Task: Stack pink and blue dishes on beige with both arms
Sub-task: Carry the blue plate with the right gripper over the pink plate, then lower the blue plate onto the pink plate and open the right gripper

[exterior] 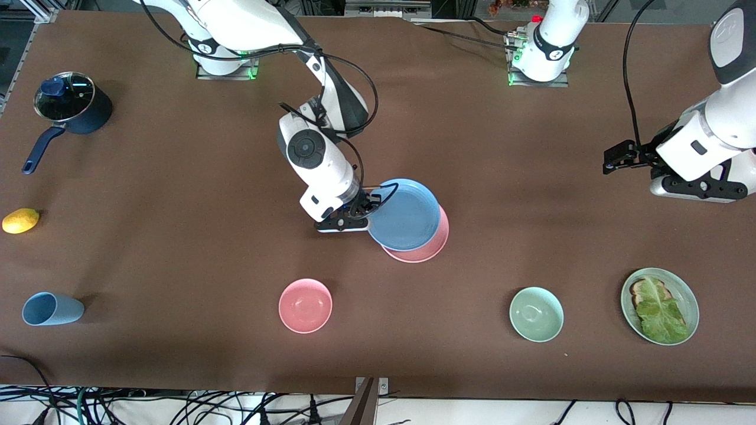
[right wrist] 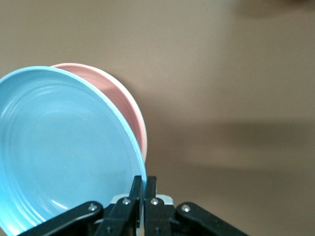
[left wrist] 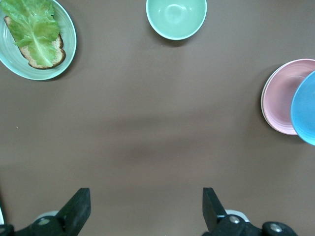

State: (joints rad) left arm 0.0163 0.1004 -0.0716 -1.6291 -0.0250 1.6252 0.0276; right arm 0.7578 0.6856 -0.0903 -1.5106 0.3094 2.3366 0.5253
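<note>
My right gripper (exterior: 361, 221) (right wrist: 143, 184) is shut on the rim of the blue plate (exterior: 403, 214) (right wrist: 64, 147). It holds the plate tilted in mid-table, partly over the pink plate (exterior: 426, 250) (right wrist: 129, 108), which lies flat on the table. In the left wrist view the pink plate (left wrist: 281, 96) shows a thin pale edge beneath it; the beige plate is otherwise hidden. The blue plate (left wrist: 306, 110) overlaps the pink one there too. My left gripper (exterior: 634, 167) (left wrist: 142, 206) waits open and holding nothing above the table at the left arm's end.
Near the front edge stand a pink bowl (exterior: 305, 305), a green bowl (exterior: 536, 314) and a green plate with lettuce on toast (exterior: 660, 305). A blue cup (exterior: 50, 309), a lemon (exterior: 20, 221) and a lidded dark pot (exterior: 71, 106) are at the right arm's end.
</note>
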